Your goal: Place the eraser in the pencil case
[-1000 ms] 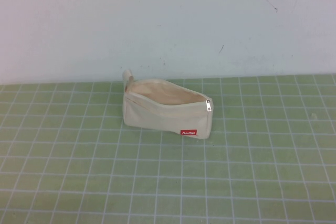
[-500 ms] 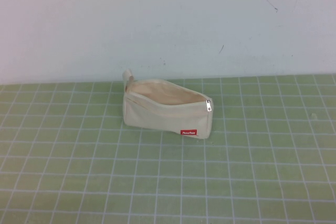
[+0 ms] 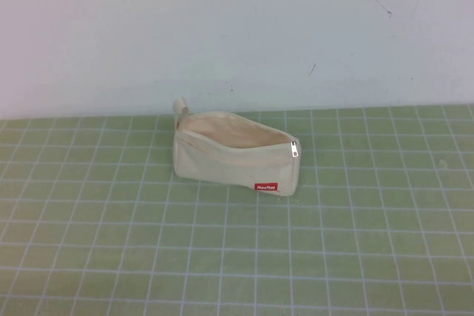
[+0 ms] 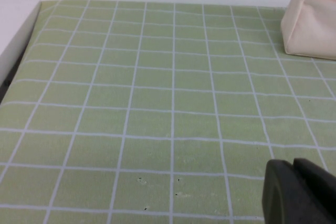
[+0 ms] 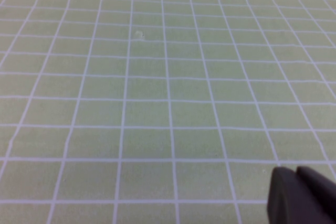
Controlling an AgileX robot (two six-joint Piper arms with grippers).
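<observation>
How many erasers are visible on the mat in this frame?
0. No eraser shows on the green grid mat; one may lie hidden inside the open pencil case near the back wall. The left end effector and right end effector show only in their wrist views, holding nothing visible.

The green grid mat [image 3: 222, 257] carries one pencil case [image 3: 233, 157] (unzipped).

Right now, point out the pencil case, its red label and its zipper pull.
pencil case [image 3: 222, 160]: high view, on the front canvas wall.
red label [image 3: 266, 186]: high view, middle of the tag at the lower front.
zipper pull [image 3: 295, 149]: high view, on the metal tab at the pouch's right end.
</observation>
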